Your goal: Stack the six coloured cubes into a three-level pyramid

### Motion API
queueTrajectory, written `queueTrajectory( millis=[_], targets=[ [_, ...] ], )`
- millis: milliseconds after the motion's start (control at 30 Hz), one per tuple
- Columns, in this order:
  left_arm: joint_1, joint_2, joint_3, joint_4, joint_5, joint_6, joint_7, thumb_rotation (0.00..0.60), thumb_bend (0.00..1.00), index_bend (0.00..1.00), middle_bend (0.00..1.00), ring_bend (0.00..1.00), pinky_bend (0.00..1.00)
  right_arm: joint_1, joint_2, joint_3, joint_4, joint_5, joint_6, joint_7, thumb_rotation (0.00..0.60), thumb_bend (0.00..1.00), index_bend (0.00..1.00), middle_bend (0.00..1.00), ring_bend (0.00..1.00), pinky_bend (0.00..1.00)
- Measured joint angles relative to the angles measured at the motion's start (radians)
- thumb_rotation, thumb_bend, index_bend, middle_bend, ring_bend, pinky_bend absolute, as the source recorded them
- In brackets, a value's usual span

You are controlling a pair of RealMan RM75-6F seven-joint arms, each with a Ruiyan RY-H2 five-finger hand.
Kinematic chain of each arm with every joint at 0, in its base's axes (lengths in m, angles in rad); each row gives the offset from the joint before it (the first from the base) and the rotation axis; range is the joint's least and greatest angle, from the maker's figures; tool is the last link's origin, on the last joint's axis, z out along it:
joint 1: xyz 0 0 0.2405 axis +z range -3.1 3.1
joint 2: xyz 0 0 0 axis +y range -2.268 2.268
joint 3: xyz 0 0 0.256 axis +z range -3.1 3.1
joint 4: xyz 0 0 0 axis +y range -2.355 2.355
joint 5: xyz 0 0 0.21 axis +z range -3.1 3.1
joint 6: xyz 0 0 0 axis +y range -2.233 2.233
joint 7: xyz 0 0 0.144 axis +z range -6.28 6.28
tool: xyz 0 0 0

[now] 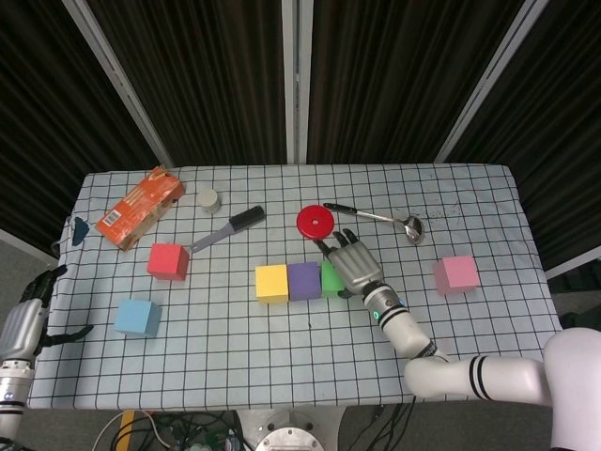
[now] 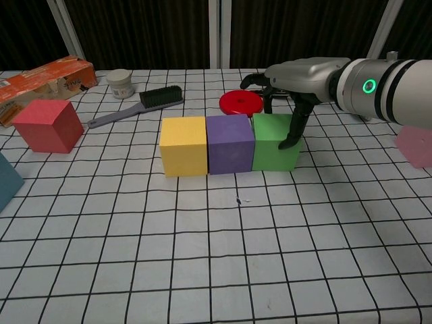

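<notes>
Right hand point(image 2: 287, 91) draped over green cube point(image 2: 273, 150), fingers spread, clamping nothing; pink cube point(image 1: 456, 273) well off to the right of this hand

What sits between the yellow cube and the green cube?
The purple cube stands between the yellow cube and green cube, side by side in a row; clearest in the chest view.

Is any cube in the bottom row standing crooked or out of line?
Nothing stands out. The yellow cube, purple cube and green cube stand side by side in one straight row, with the right hand over the green one.
</notes>
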State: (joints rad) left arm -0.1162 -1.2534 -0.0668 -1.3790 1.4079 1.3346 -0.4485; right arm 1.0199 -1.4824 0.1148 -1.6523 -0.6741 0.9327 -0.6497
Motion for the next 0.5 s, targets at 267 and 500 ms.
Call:
queueTrajectory(
  millis=[267, 500],
  targets=[
    [-0.002, -0.001, 0.000, 0.000, -0.002, -0.006, 0.003, 0.600, 0.00, 0.04, 0.08, 0.00, 0.06, 0.010, 0.006, -0.005, 0.016, -0.018, -0.030, 0.011, 0.600, 0.12, 0.00, 0.44, 0.05, 0.00],
    [-0.004, -0.003, 0.002, 0.001, -0.001, -0.009, 0.006, 0.600, 0.00, 0.04, 0.08, 0.00, 0.06, 0.018, 0.010, -0.008, 0.025, -0.036, -0.054, 0.022, 0.600, 0.12, 0.00, 0.44, 0.05, 0.00]
  ],
)
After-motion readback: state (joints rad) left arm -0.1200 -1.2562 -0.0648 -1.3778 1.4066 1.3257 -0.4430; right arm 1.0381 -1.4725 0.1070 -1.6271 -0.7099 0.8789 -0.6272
